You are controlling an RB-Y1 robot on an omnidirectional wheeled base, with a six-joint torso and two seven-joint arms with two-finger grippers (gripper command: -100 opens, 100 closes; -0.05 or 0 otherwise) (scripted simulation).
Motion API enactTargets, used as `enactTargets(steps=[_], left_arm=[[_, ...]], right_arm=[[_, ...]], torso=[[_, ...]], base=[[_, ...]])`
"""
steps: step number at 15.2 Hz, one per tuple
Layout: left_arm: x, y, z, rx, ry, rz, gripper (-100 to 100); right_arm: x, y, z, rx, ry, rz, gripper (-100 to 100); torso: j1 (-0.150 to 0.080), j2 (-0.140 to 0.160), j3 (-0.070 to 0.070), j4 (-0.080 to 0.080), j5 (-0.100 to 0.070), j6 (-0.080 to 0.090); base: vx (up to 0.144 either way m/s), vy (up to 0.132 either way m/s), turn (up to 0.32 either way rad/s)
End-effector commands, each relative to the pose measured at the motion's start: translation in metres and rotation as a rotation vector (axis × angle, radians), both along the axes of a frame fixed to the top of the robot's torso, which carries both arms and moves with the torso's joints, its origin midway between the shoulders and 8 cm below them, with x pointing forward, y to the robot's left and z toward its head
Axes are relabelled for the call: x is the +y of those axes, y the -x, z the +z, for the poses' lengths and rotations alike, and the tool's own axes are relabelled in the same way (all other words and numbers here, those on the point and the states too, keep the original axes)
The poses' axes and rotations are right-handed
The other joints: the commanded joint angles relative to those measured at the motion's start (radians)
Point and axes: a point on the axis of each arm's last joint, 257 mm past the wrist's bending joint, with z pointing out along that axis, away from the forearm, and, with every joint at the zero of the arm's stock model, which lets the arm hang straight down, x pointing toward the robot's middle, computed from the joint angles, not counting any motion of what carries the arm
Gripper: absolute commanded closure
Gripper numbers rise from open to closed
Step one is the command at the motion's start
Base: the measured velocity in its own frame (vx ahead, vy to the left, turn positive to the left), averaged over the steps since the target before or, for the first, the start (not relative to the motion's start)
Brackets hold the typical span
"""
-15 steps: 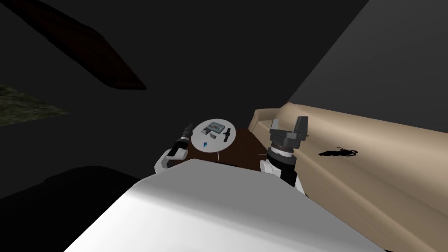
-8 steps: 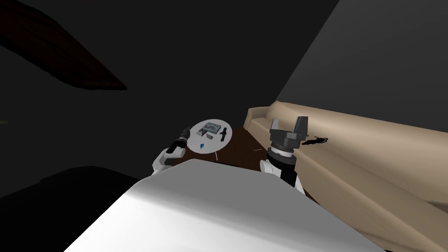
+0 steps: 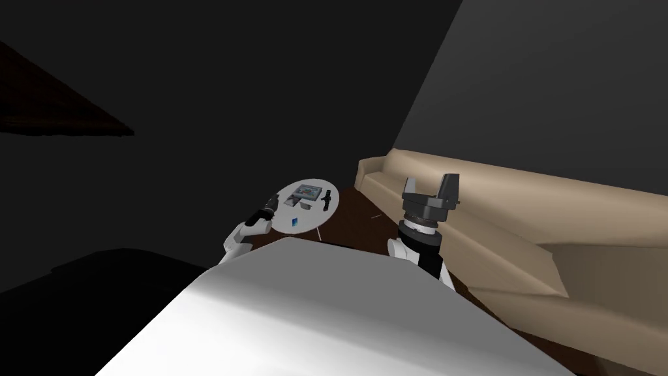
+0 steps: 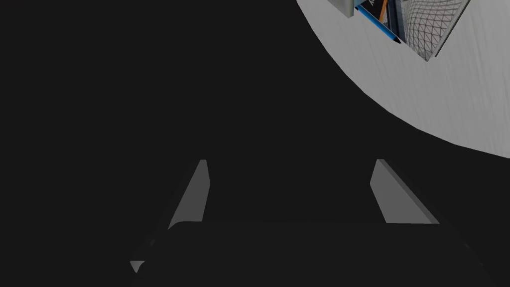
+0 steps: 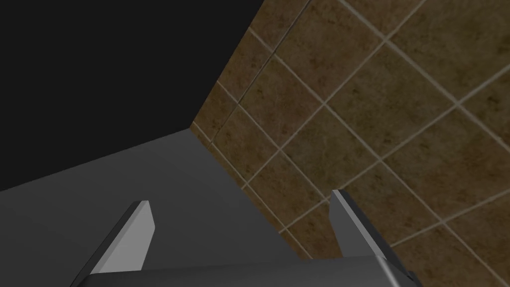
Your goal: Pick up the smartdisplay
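Note:
A small round white table [image 3: 314,215] stands ahead, just left of centre in the head view. On it lie a small upright device with a blue face [image 3: 295,222], a little grey wedge-shaped thing [image 3: 303,205], a flat book-like thing [image 3: 306,192] and a black gadget [image 3: 325,199]. Which of them is the smartdisplay I cannot tell. My left gripper [image 3: 273,201] hangs at the table's left edge, open and empty [image 4: 290,161]; its wrist view catches the tabletop [image 4: 448,99] and the book's corner [image 4: 423,30]. My right gripper [image 3: 430,185] is raised, open and empty [image 5: 239,197].
A long beige sofa [image 3: 522,215] runs along the right, across a stretch of floor from the table. Dark brown floor [image 3: 355,222] lies between the table and the sofa. A dark wall [image 3: 554,85] rises behind the sofa. To the left the room is very dim.
My whole view has swung, so the table and the sofa have slid to the left. The black thing on the sofa seat has left the view. The left gripper now sits closer to the table's edge.

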Motion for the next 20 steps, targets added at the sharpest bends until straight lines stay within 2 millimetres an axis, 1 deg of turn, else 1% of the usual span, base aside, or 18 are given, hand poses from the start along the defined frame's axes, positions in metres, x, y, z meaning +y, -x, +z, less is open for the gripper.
enactTargets(steps=[1, 2, 3, 4, 5, 6, 7, 8, 10, 11, 12, 13, 14, 16, 17, 18, 19, 20], left_arm=[[0.017, 0.012, -0.014, 0.058, 0.013, 0.037, -100], [0.017, 0.012, -0.016, 0.062, 0.015, 0.038, -100], [0.038, 0.022, -0.028, 0.106, 0.024, 0.078, -100], [0.038, 0.025, -0.034, 0.128, 0.033, 0.085, -100], [0.054, 0.03, -0.035, 0.149, 0.037, 0.111, -100], [0.057, 0.038, -0.048, 0.185, 0.053, 0.127, -100], [0.058, 0.04, -0.051, 0.192, 0.056, 0.131, -100], [0.073, 0.046, -0.055, 0.22, 0.067, 0.159, -100], [0.076, 0.055, -0.068, 0.254, 0.083, 0.175, -100], [0.089, 0.065, -0.074, 0.289, 0.101, 0.207, -100], [0.091, 0.072, -0.083, 0.314, 0.113, 0.219, -100], [0.091, 0.072, -0.083, 0.314, 0.113, 0.219, -100], [0.104, 0.084, -0.092, 0.351, 0.137, 0.252, -100], [0.104, 0.089, -0.098, 0.37, 0.147, 0.26, -100], [0.115, 0.102, -0.107, 0.408, 0.176, 0.292, -100], [0.115, 0.107, -0.112, 0.424, 0.185, 0.299, -100], [0.124, 0.114, -0.114, 0.443, 0.206, 0.321, -100], [0.123, 0.124, -0.125, 0.475, 0.225, 0.335, -100]], right_arm=[[0.0, 0.0, 0.0, 0.0, 0.0, 0.0, 0], [0.0, 0.0, 0.0, 0.0, 0.0, 0.0, 0], [0.0, 0.0, 0.0, 0.0, 0.0, 0.0, 0], [0.0, 0.0, 0.0, 0.0, 0.0, 0.0, 0], [0.0, 0.0, 0.0, 0.0, 0.0, 0.0, 0], [0.0, 0.0, 0.0, 0.0, 0.0, 0.0, 0], [0.0, 0.0, 0.0, 0.0, 0.0, 0.0, 0], [0.0, 0.0, 0.0, 0.0, 0.0, 0.0, 0], [0.0, 0.0, 0.0, 0.0, 0.0, 0.0, 0], [0.0, 0.0, 0.0, 0.0, 0.0, 0.0, 0], [0.0, 0.0, 0.0, 0.0, 0.0, 0.0, 0], [0.0, 0.0, 0.0, 0.0, 0.0, 0.0, 0], [0.0, 0.0, 0.0, 0.0, 0.0, 0.0, 0], [0.0, 0.0, 0.0, 0.0, 0.0, 0.0, 0], [0.0, 0.0, 0.0, 0.0, 0.0, 0.0, 0], [0.0, 0.0, 0.0, 0.0, 0.0, 0.0, 0], [0.0, 0.0, 0.0, 0.0, 0.0, 0.0, 0], [0.0, 0.0, 0.0, 0.0, 0.0, 0.0, 0]], torso=[[0.0, 0.0, 0.0, 0.0, 0.0, 0.0], [0.0, 0.0, 0.0, 0.0, 0.0, 0.0], [0.0, 0.0, 0.0, 0.0, 0.0, -0.001], [0.0, 0.0, 0.0, 0.0, 0.0, 0.0], [0.0, 0.0, 0.0, 0.0, 0.0, 0.0], [0.0, 0.0, 0.0, 0.0, 0.0, 0.0], [0.0, 0.0, 0.0, 0.0, 0.0, 0.0], [0.0, 0.0, 0.0, 0.0, 0.0, -0.001], [0.0, -0.001, 0.0, 0.0, 0.0, 0.0], [0.0, -0.001, 0.0, 0.0, 0.0, -0.001], [0.0, -0.001, -0.001, 0.0, 0.0, 0.0], [0.0, -0.001, -0.001, 0.0, 0.0, 0.0], [0.0, -0.001, -0.001, 0.0, 0.0, -0.001], [0.001, -0.001, -0.001, 0.0, 0.0, 0.0], [0.001, -0.001, -0.001, 0.0, 0.0, -0.001], [0.001, -0.001, -0.001, 0.0, 0.0, 0.0], [0.001, -0.002, -0.001, 0.0, 0.0, 0.0], [0.001, -0.002, -0.001, 0.0, 0.0, 0.0]], base=[[-0.021, 0.015, -0.309], [-0.015, 0.014, -0.127], [-0.017, 0.008, -0.301], [-0.02, 0.013, -0.324], [-0.018, 0.014, -0.406], [-0.019, 0.021, -0.329], [-0.014, 0.02, -0.101], [-0.014, 0.012, -0.269], [-0.013, 0.016, -0.218], [-0.009, 0.014, -0.259], [-0.01, 0.02, -0.329], [-0.008, 0.02, -0.144], [-0.008, 0.016, -0.26], [-0.009, 0.021, -0.206], [-0.006, 0.019, -0.241], [-0.006, 0.022, -0.301], [-0.005, 0.026, -0.41], [-0.008, 0.032, -0.346]])
